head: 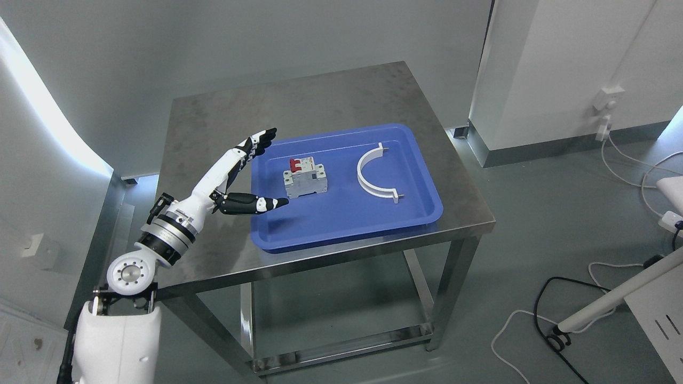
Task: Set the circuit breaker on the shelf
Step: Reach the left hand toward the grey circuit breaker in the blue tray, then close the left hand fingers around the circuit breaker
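On the blue tray (341,226), circuit breaker (304,178), left hand (235,178) beside it, fingers (261,140) wide, holding nothing.

Brushed steel table (331,101), glossy blue plastic tray (341,234), seemingly smooth white plastic clamp (368,178)

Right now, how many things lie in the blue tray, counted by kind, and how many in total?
Grey circuit breaker with red switches: 1
White curved plastic bracket: 1
Total in the blue plastic tray: 2
The left hand is open beside the breaker and holds nothing.
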Tool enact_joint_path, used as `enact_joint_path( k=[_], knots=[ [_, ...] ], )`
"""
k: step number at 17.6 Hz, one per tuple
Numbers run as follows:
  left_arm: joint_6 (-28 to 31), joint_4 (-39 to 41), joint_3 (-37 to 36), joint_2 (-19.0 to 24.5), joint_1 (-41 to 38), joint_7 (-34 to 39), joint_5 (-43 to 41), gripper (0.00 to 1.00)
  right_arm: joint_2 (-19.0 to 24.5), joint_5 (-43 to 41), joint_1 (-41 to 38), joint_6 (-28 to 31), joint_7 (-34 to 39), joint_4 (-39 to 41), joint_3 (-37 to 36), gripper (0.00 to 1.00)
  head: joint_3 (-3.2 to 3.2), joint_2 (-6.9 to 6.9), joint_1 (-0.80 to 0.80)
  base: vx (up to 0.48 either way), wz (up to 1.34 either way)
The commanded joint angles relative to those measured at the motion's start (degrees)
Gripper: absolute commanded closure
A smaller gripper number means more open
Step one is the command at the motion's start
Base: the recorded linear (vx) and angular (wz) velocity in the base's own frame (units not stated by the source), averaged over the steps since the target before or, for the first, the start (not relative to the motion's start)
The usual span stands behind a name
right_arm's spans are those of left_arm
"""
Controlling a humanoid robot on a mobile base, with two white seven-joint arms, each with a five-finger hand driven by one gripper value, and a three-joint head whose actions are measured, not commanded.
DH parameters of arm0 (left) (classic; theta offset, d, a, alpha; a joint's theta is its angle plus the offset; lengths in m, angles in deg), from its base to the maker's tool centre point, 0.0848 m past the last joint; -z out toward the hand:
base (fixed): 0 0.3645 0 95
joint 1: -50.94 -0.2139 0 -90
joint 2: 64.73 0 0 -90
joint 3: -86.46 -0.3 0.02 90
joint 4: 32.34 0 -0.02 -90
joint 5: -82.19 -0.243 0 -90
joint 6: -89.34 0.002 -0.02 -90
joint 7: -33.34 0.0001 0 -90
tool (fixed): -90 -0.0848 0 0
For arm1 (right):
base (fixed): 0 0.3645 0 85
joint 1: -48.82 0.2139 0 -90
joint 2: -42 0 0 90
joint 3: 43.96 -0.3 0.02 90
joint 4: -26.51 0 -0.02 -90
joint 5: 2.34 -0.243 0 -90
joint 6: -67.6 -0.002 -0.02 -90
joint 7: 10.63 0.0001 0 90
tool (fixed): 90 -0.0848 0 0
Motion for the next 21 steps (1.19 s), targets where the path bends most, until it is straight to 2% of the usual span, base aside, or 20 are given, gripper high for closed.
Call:
enact_joint_path(
  k=[1,8,11,17,21],
  knots=[
    [5.6,-5.8,-10.2,2.4,9.0,-1.5,-6.6,0.01,-1.0,0.0,-1.0,-1.7,-0.1,0.0,0.0,0.00,0.00,0.00,0.00,0.000,0.00],
    [5.6,-10.6,-13.4,-2.9,9.9,-1.6,-13.6,0.05,-1.0,0.0,-1.0,-1.7,-0.1,0.0,0.0,0.00,0.00,0.00,0.00,0.000,0.00],
    [5.6,-10.6,-13.3,-5.2,9.8,-1.6,-14.1,0.15,-1.0,0.0,-1.0,-1.7,-0.1,0.0,0.0,0.00,0.00,0.00,0.00,0.000,0.00],
    [5.2,-12.1,-10.8,-5.2,9.8,-1.5,-14.2,0.38,-1.0,0.0,-1.0,-1.7,-0.1,0.0,0.0,0.00,0.00,0.00,0.00,0.000,0.00],
    [3.6,-15.3,-6.2,-4.5,11.4,-0.9,-14.2,0.37,-1.0,0.0,-1.0,-1.7,-0.1,0.0,0.0,0.00,0.00,0.00,0.00,0.000,0.00]
  ],
)
